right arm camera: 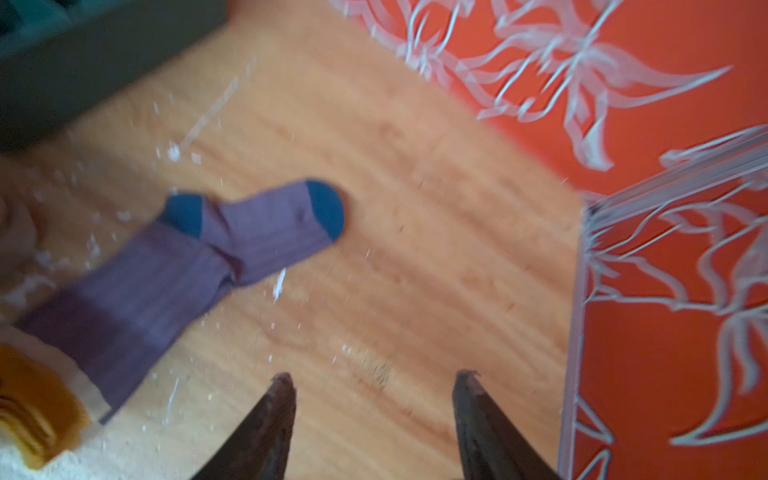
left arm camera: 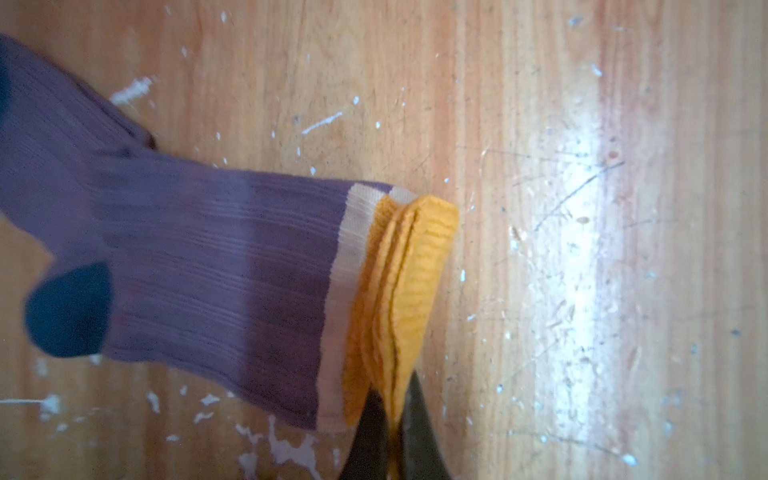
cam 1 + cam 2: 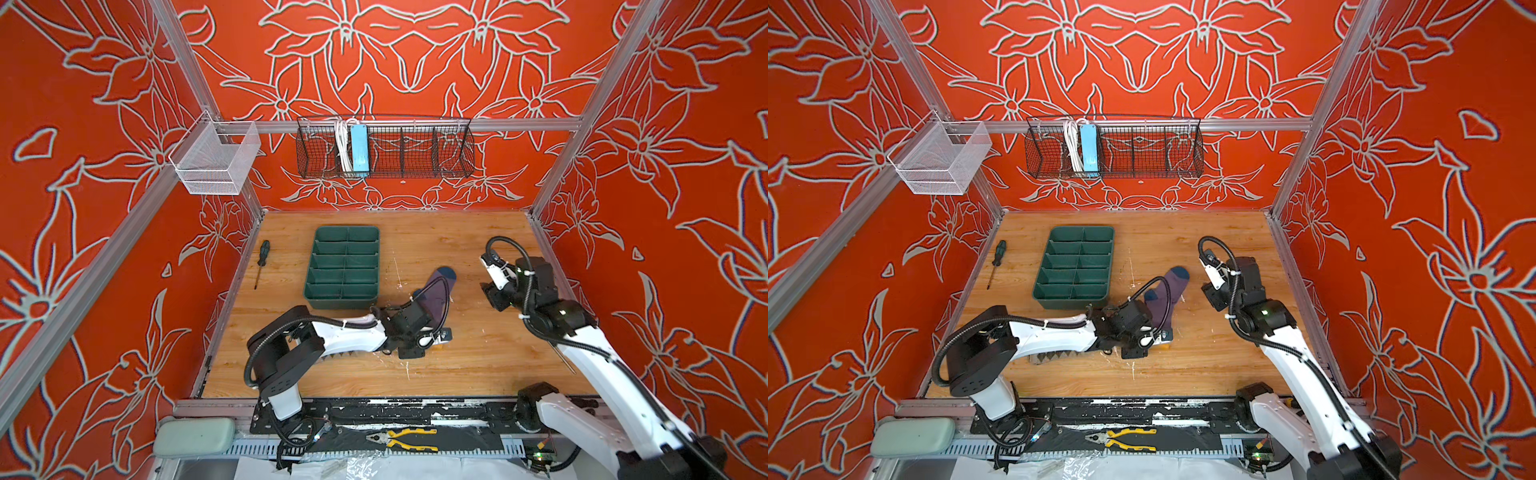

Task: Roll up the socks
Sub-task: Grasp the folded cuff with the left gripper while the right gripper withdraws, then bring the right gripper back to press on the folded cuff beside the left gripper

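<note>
pinching the purple sock [image 2: 216, 270] by its yellow cuff [image 2: 419, 266] in the left gripper [image 2: 391, 401], nothing in the wide-open right gripper [image 1: 374, 384]

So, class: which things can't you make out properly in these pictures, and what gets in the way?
Both top views: the left arm covers the argyle sock, all but a zigzag edge.
Both top views: the left gripper mostly hides the cuff of the purple sock.
Right wrist view: the green tray is blurred and cut off by the frame edge.
</note>
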Tool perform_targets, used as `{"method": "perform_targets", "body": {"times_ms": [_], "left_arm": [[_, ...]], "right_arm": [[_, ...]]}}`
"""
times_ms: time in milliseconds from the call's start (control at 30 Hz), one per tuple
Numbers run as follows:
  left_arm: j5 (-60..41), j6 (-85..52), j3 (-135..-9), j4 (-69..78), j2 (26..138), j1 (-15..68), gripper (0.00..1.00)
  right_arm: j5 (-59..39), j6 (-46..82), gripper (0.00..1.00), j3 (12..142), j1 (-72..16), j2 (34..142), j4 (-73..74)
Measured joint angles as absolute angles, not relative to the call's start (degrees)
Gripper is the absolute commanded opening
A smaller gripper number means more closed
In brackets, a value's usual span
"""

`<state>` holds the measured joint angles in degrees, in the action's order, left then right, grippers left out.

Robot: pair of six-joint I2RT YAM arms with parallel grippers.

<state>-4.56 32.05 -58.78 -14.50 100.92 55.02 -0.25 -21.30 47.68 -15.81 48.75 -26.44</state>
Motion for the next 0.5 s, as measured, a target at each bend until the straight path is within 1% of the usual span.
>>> {"method": "perform_targets", "body": {"times_ms": [133, 233, 333, 500], "left_arm": [[-10.5, 29.4, -68.4, -24.4, 107.9, 51.7, 0.00], [-15.4, 28.1, -72.1, -29.3, 110.1, 49.7, 0.00], [-19.7, 26.7, -74.6, -32.9, 112.0, 48.1, 0.00], [-25.5, 24.6, -79.7, -38.7, 116.0, 45.8, 0.00]], "right_arm": [[-8.4, -27.5, 0.62, 45.5, -16.1, 38.3, -27.5], [-12.6, -35.3, 0.61, 42.9, -18.4, 31.6, -32.7], [-11.2, -42.7, 0.60, 40.8, -24.8, 28.2, -39.6], [-4.1, -50.4, 0.60, 36.6, -37.4, 25.3, -46.5]]}}
